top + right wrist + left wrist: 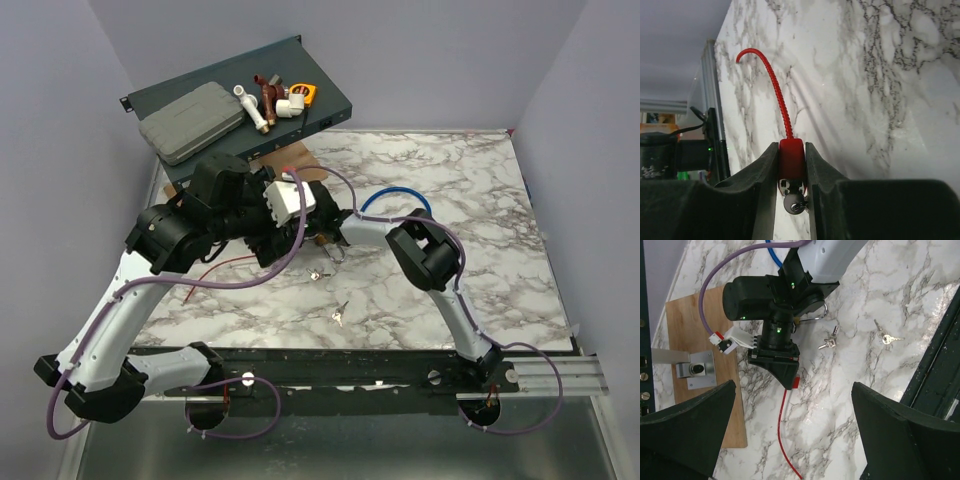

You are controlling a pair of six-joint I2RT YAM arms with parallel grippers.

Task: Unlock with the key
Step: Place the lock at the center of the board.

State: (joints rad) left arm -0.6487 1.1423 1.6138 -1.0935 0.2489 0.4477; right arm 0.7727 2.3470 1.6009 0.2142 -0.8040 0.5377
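The tiny thin silver-grey metal key (830,341) lies flat on the white, grey-veined marble tabletop (825,415), just beside the brass padlock with a silver shackle (816,315). A second similar key (886,338) lies a little farther from the padlock, and neither is held. Close by the padlock, the right gripper (791,147) pinches a small red block (791,162) heading a thin red ribbed cable (775,95). The round silver piece beneath that block may be a keyhole, but the view is too tight to say. The left gripper (793,390) hangs spread wide and empty. The key looks light, stiff and slippery on polished stone, so it is best pinched by its broad head, leaving the blade free. Beyond the padlock are a wooden board (680,325) and plain pale walls (400,60)
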